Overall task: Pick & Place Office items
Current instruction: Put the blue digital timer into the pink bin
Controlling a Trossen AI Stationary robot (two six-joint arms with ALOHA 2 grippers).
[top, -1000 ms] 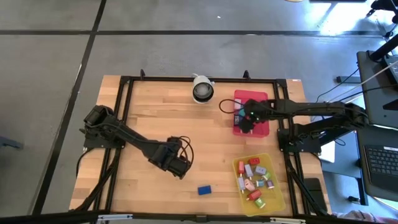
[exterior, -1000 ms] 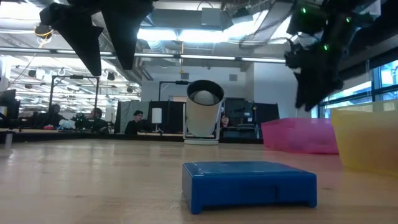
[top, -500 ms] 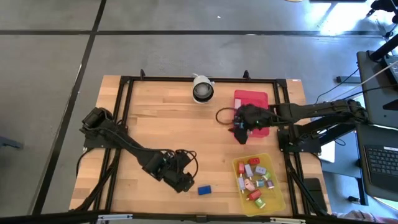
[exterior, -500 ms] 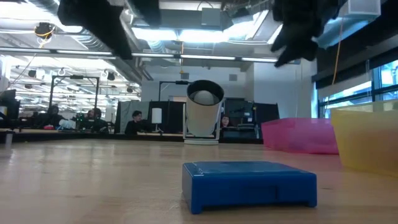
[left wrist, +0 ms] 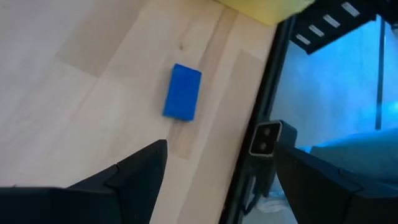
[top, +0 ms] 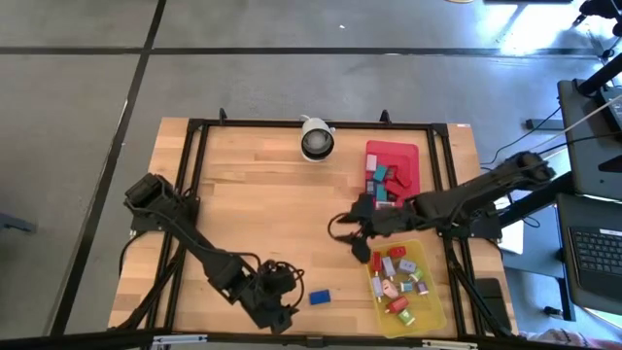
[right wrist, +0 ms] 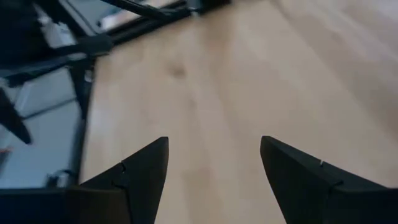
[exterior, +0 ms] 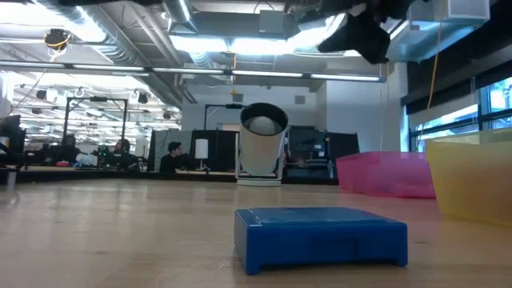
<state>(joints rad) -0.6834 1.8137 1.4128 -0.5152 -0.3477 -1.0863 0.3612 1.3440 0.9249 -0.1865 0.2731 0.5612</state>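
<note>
A blue office item (top: 320, 297) lies flat on the wood near the table's front edge; it also shows as the blue block (left wrist: 182, 91) and the blue block (exterior: 320, 236). My left gripper (top: 288, 311) hangs open just to its left, slanting down toward it, and its open fingers frame the gripper (left wrist: 221, 155) short of the block. My right gripper (top: 355, 241) is open over bare wood, left of the yellow tray (top: 434, 309); nothing lies between the fingers of the gripper (right wrist: 214, 152). Several coloured office items lie in the yellow tray, and a few in the red tray (top: 408, 154).
A white round camera (top: 316, 139) stands at the table's far edge in the middle. The black frame rail (left wrist: 261, 118) runs along the near edge just beyond the blue block. Bare wood (top: 253, 204) spreads across the table's middle and left. In the low view, people sit in the room behind.
My left gripper has swung toward the table's near edge and to the right, nearing the blue block while turning. My right gripper has left the red tray, rising and moving toward the near edge and left, and is still moving beside the yellow tray. The blue block has not moved.
</note>
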